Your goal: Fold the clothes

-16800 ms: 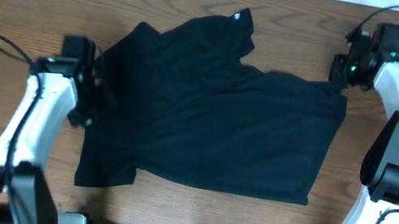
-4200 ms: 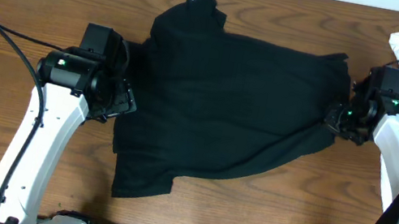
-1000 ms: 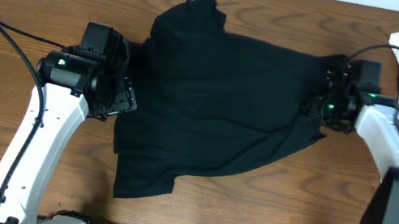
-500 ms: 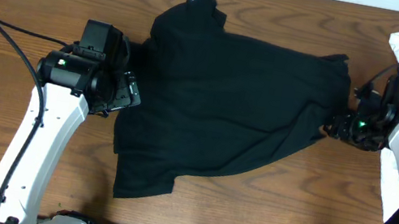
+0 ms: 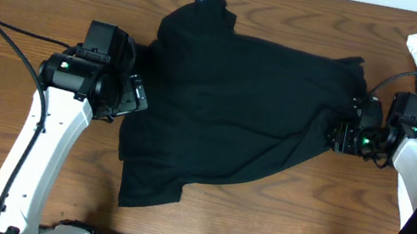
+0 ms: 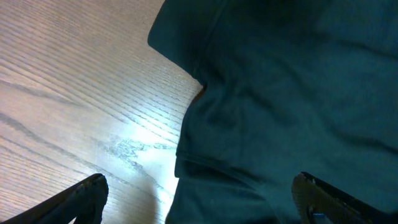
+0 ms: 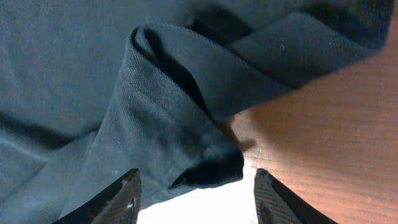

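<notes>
Your left tool [image 6: 202, 194] released over thin black collared shirt [image 5: 235, 113]; right tool [image 7: 196, 193] unclenched, straddling bunched hem [image 7: 180, 124] to pinch.

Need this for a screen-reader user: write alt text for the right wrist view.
A bunched fold of the black shirt lies on the wooden table; the right gripper is open, its fingers straddling the hem without pinching it.

The left hand [image 5: 133, 97] has spread wide; the right hand [image 5: 337, 137] has moved in to the black shirt [image 5: 238, 96]
</notes>
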Tool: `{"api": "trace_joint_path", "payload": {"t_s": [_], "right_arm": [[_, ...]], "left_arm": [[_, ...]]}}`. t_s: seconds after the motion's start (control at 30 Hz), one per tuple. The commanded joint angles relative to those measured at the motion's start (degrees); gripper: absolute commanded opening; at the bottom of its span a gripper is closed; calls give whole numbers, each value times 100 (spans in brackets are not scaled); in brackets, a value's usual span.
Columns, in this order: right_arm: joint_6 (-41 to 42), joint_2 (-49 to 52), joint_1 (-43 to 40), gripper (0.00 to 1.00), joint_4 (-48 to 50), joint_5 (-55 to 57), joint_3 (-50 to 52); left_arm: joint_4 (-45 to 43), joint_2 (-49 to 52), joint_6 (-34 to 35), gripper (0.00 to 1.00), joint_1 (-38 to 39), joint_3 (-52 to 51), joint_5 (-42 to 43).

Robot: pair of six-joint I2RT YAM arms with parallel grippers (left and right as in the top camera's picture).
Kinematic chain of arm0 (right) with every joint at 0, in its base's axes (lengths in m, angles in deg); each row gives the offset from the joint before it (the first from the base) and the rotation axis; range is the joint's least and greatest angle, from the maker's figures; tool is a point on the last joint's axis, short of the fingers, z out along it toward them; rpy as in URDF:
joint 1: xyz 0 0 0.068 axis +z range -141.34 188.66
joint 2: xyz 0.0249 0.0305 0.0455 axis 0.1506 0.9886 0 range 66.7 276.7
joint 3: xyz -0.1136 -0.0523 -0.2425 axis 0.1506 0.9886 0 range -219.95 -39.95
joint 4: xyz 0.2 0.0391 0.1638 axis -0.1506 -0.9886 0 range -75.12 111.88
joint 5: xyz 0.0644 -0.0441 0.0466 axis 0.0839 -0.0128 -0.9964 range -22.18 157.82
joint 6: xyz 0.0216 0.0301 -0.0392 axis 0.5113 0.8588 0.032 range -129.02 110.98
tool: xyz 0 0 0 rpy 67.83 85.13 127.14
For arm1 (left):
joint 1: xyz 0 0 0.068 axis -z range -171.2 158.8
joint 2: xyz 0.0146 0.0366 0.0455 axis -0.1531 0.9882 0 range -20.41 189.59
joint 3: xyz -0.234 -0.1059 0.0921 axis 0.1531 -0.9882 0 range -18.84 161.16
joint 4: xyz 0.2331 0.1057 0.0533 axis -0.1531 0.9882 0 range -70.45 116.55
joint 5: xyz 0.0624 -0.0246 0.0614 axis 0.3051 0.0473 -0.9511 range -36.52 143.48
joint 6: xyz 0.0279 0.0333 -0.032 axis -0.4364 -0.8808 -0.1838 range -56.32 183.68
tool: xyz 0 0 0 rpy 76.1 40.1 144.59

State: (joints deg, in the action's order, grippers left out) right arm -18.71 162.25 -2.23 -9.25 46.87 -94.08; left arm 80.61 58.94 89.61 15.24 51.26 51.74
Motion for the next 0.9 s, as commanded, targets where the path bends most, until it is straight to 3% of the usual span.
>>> {"api": "trace_joint_path", "payload": {"t_s": [0.0, 0.27, 0.63, 0.87], "right_arm": [[-328, 7, 46, 58, 291, -291, 216], [-363, 7, 46, 45, 909, -328, 662], [109, 4, 46, 45, 942, -284, 658], [109, 9, 48, 40, 1019, -286, 693]], "left_arm": [[11, 9, 70, 96, 0, 35, -48], [13, 9, 70, 96, 0, 33, -48], [13, 9, 70, 97, 0, 33, -48], [15, 9, 70, 97, 0, 28, -48]]}}
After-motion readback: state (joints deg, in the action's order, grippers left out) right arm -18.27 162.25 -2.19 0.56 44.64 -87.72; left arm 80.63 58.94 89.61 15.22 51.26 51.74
